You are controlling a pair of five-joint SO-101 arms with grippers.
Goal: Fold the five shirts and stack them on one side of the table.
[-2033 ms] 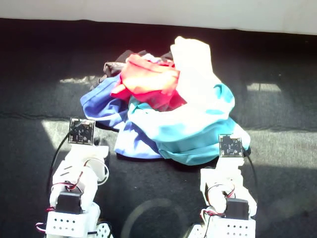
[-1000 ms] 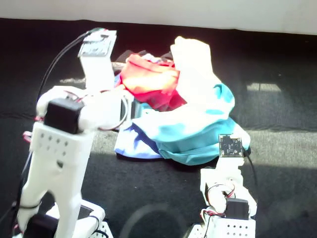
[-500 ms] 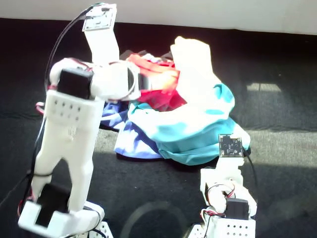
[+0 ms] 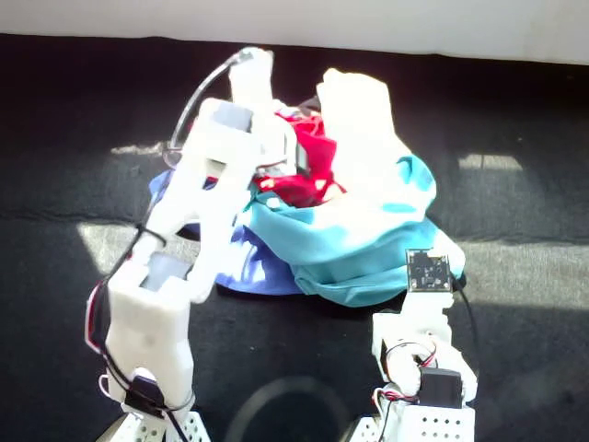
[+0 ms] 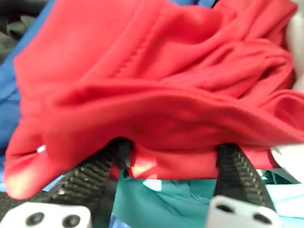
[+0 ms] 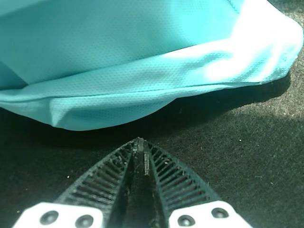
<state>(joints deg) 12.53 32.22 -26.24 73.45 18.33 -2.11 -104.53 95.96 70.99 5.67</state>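
Several shirts lie in a heap at mid-table: a red shirt (image 4: 311,168) on top, a white shirt (image 4: 363,129) to the right of it, a teal shirt (image 4: 359,241) in front and a blue shirt (image 4: 247,265) underneath at the left. My left arm stretches over the heap, and my left gripper (image 5: 161,166) is open and pressed into the red shirt (image 5: 156,80), whose fold drapes between its fingers (image 5: 84,178). My right gripper (image 6: 138,148) is shut and holds nothing, on the black cloth just short of the teal shirt's hem (image 6: 142,90).
A black cloth (image 4: 515,304) covers the table, with sunlit patches left and right of the heap. My right arm (image 4: 425,345) sits folded at the front edge. Dark fabric (image 5: 14,19) shows beside the red shirt. Bare cloth lies on both sides of the heap.
My left arm rose from its folded rest, swung forward over the heap and came down onto the red shirt. The right arm has stayed still.
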